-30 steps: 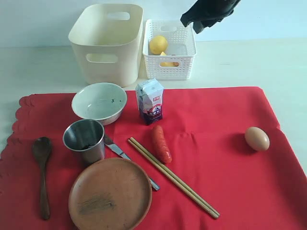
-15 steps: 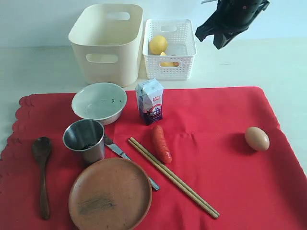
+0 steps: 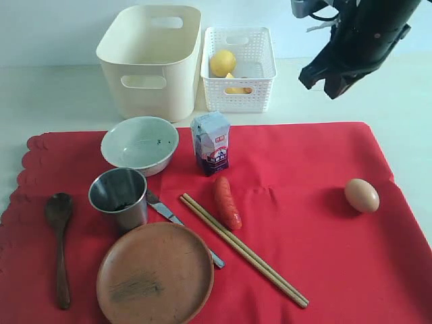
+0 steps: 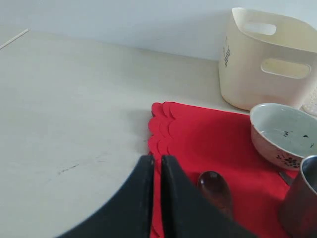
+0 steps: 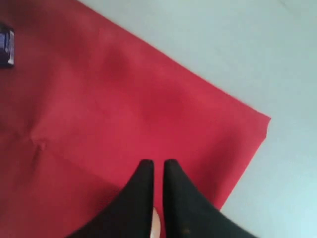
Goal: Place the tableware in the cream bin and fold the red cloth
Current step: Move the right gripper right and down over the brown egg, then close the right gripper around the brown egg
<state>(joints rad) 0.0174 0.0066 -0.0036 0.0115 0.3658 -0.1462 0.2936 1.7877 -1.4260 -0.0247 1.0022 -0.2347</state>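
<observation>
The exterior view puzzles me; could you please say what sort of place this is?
Probably a staged robot test table, not a real dining room: a red cloth laid with bowl, plate and egg, a cream bin and white basket alongside, and a black robot arm above.

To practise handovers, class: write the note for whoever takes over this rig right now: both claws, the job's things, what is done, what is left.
Left claw: shut, empty, near the red cloth.
Right claw: shut, empty, raised at far right.
Bowl, cup, plate, spoon, knife, chopsticks: all on the cloth.
Done: nothing yet.
Left: all six into the cream bin, then fold the cloth.
</observation>
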